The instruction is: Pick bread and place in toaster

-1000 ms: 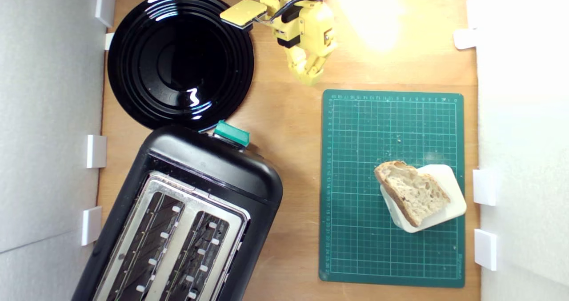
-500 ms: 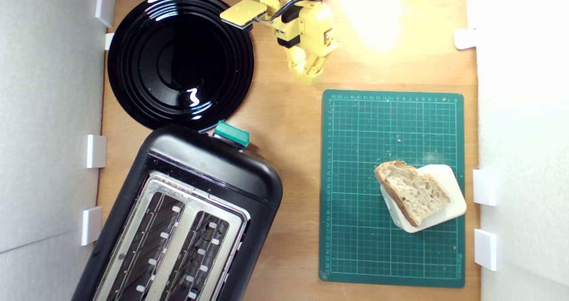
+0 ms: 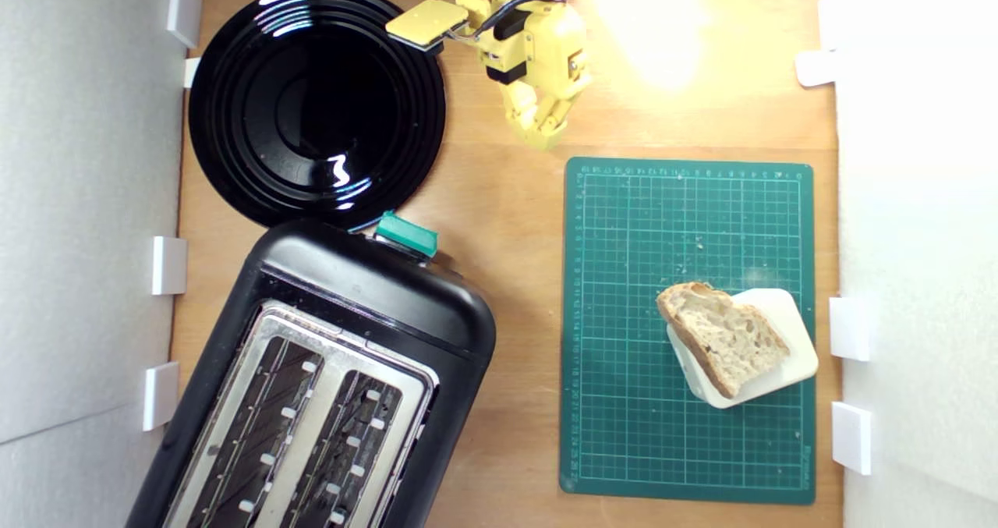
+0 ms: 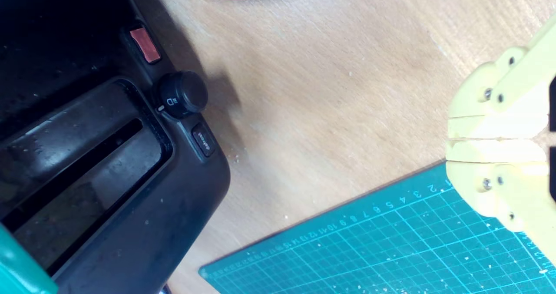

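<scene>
Exterior view: wooden table (image 3: 507, 224), white walls (image 3: 86, 200)

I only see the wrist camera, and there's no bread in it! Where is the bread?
Observer: The bread lies on a cream block, on the green mat's right side in the exterior view.
Operator: Is anything inside the toaster?
Observer: No. The toaster's two slots look empty where they show from above.
Operator: Is my gripper close to the bread?
Observer: No. The gripper hangs over bare wood off the mat's far edge, near the black plate.
</scene>
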Available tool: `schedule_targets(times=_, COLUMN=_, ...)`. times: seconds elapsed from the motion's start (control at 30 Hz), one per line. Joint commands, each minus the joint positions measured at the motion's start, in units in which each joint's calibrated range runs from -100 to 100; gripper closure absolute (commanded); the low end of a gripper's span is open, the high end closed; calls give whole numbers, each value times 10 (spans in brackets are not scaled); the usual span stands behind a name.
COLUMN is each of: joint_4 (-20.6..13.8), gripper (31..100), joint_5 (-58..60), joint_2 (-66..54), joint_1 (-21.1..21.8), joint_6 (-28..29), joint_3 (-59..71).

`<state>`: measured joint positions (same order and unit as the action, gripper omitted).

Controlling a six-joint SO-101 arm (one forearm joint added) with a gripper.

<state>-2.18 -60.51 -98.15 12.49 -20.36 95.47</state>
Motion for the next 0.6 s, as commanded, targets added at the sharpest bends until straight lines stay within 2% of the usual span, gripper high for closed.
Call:
schedule_targets(times=0.0, joint_4=-5, gripper=919, joint_5=-4, joint_2=-2, joint_1=-7, joint_6=-2, joint_3=-6)
schedule_targets(times=0.57, joint_4=2, gripper=919, joint_5=-4, joint_2=-2, joint_1=-4, joint_6=-2, joint_3=-6)
